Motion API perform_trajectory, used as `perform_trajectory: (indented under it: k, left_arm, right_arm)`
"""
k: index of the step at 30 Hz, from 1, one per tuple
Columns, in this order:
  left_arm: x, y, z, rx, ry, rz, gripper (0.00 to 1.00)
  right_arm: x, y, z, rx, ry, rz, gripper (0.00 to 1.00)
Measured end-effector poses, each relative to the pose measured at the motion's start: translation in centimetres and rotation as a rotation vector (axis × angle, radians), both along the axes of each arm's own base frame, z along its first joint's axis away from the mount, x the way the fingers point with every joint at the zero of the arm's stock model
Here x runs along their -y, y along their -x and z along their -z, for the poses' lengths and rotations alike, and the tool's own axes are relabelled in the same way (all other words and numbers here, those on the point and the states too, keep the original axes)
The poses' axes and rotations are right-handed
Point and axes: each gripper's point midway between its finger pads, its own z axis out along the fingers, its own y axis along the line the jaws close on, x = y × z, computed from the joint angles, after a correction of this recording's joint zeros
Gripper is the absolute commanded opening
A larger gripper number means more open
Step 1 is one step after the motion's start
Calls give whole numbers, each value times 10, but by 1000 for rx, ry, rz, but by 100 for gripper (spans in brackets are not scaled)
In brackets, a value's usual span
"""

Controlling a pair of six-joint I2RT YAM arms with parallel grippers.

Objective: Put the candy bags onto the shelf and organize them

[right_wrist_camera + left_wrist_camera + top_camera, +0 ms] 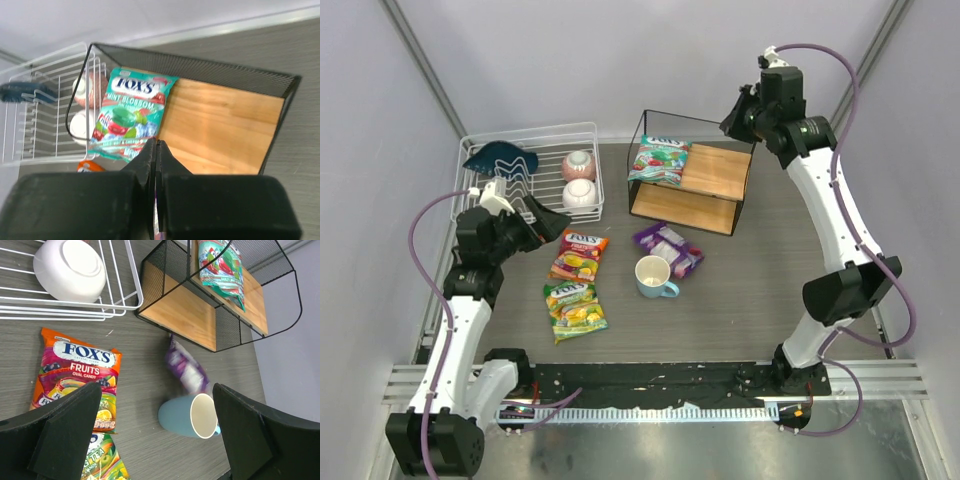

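The teal-green candy bag (659,159) lies on the left of the top board of the black wire shelf (720,172); it also shows in the right wrist view (127,114) and left wrist view (220,268). The orange-red bag (580,253), yellow-green bag (574,309) and purple bag (668,248) lie flat on the table. My left gripper (552,226) is open and empty, above the table left of the orange-red bag (75,375). My right gripper (732,118) is shut and empty, raised above the shelf's right end (156,150).
A blue mug (653,276) stands between the purple and yellow-green bags. A white wire dish rack (535,172) at the back left holds two bowls and a dark blue item. Grey walls close the back and sides.
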Motion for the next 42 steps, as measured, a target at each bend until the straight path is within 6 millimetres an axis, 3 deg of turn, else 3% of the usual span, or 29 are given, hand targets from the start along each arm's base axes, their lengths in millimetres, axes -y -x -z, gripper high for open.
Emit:
perform_trajectory:
  k: [2,5,6,9,12,18,20,22,26,30,34,38,42]
  left_arm:
    - [-2,-1,-1,1,8,-2,100]
    - [-7,-2,-1,1,12,-19,100]
    - [-7,-3,0,-1,14,-21,100]
    - [-6,-2,0,-2,20,-15,100]
    - [-4,-3,0,-3,33,-9,100]
    - [-5,-5,3,-12,44,-10,100]
    - [-5,-6,2,-11,44,-10,100]
    - [-5,-6,2,-10,44,-11,100]
    - [-5,-6,3,-12,45,-11,100]
    - [-5,-7,3,-12,46,-9,100]
    - [-5,-8,4,-16,47,-8,100]
    - [-4,-8,6,-18,51,-3,100]
    - [-4,-7,6,-19,53,-1,100]
  right_arm:
    - [-7,0,10,-24,-12,-35,1]
    - [-12,13,23,-44,-21,-78,18]
    - [-12,23,29,-57,-19,-91,33]
    - [-9,64,50,-92,-4,-152,45]
    - [-8,104,61,-91,18,-224,49]
    - [-26,149,86,-109,69,-342,50]
    - [-36,157,106,-144,83,-374,53]
    - [-42,168,141,-212,95,-395,56]
    - [-37,187,208,-355,79,-338,60]
    - [-26,203,262,-435,20,-221,61]
    - [-21,208,296,-420,-83,-102,61]
    - [-21,204,313,-379,-192,-17,61]
    - [-22,191,315,-313,-288,56,62]
